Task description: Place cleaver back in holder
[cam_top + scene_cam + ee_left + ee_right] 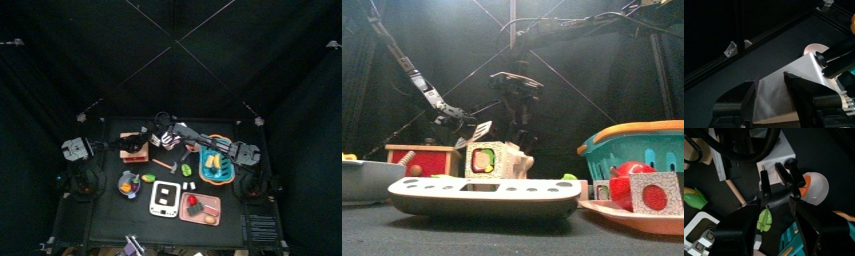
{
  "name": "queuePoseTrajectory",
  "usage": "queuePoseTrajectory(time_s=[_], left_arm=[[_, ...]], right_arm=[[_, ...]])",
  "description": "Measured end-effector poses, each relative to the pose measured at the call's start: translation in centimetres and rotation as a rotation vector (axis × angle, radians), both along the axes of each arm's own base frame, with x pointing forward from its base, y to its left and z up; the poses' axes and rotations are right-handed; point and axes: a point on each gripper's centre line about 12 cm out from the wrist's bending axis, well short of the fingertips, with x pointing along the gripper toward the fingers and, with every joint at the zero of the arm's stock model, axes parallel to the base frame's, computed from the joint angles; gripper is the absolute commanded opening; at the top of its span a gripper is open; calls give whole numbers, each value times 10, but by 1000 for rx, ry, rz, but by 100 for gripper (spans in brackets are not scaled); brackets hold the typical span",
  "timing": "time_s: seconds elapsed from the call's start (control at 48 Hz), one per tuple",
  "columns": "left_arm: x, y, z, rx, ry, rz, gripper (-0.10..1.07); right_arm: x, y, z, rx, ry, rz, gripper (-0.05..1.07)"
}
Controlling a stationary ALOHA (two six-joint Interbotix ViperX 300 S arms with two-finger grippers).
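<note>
Right now the right gripper [777,201] hangs over the middle of the table with its jaws spread wide and nothing between them. Just beyond its fingertips stands the holder [777,152], a small grey-white block. The black handle of the cleaver [787,172] lies against the holder, its rounded end pointing away from the gripper. How far the blade sits inside the holder is hidden from this angle. The handle is clear of both jaws, so the cleaver is not being gripped.

Under the gap of the right jaws lies a small green piece [764,220] on the black table [827,158]. To one side of the gripper, just past the handle, is a white round dish with an orange patch [815,186]. A thin wooden stick [737,194] lies on the other side. Close beneath that gripper's wrist, the rim of a teal basket [794,244] shows.

The left gripper [771,82] is near the same spot, jaws likewise held far apart. A flat pale grey surface [797,75] stretches out beyond them and reaches up to the cleaver's black handle. Whether that surface is the holder's side or the blade cannot be made out, nor whether the left jaws touch it.
</note>
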Motion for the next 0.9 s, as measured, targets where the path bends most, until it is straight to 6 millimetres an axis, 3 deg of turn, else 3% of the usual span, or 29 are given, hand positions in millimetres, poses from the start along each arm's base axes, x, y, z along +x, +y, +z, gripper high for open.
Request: queuePoseTrajectory(time_s=[0.396,0.646,0.896], left_arm=[[-17,-10,29,62,-54,-4,83],[-32,-22,42,127,-63,-43,83],[-34,-72,51,186,-51,-208,83]], right_arm=[[-11,55,26,-114,-1,106,84],[-32,90,32,-167,-66,122,84],[-61,131,22,-223,-187,125,84]])
